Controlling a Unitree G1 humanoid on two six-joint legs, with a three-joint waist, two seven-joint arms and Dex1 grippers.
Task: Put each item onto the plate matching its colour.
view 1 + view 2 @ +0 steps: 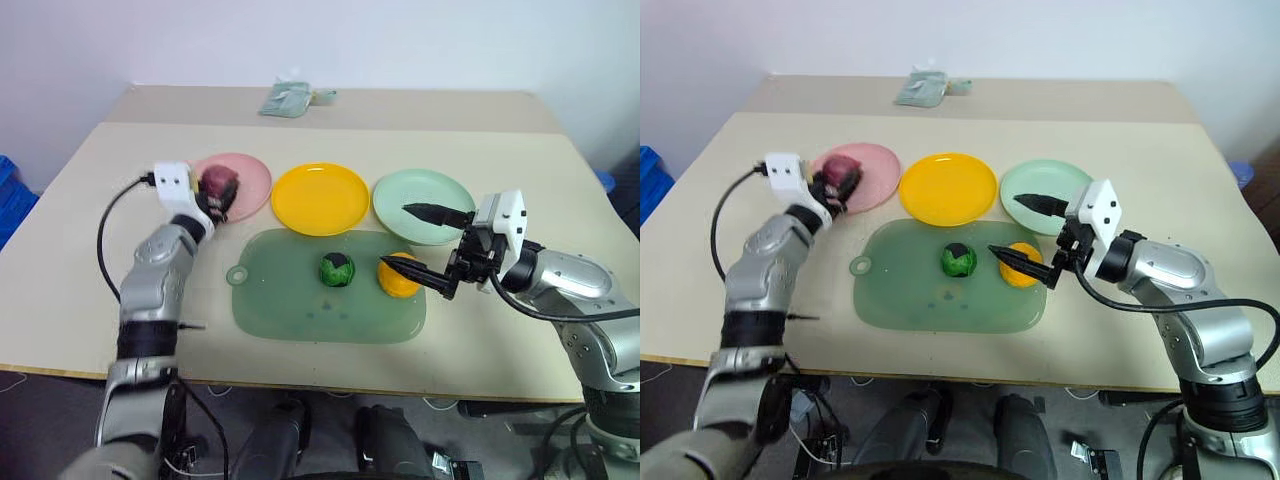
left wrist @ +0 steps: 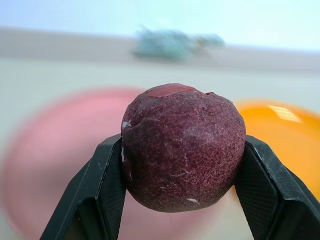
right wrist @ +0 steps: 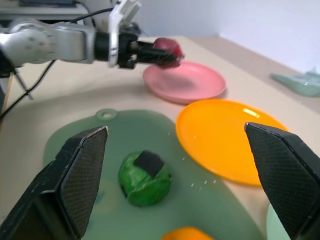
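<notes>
Plates sit in a row across the table (image 1: 80,300): the pink plate (image 1: 250,180) on the left, the yellow plate (image 1: 320,198) in the middle, the mint green plate (image 1: 425,200) on the right; just near of them lies the translucent green mat (image 1: 290,300) (a rounded rectangle with a small loop at its left edge). On the mat rest the green ball (image 1: 337,269) with black patches, near its centre, and the orange ball (image 1: 398,275) to its right. The left gripper (image 1: 215,200) is clamped on the dark red-purple ball (image 2: 182,147), holding it above the pink plate's near-left edge; the right gripper (image 1: 425,240) stands spread wide, empty, one finger over the orange ball, the other over the mint plate's near rim.
</notes>
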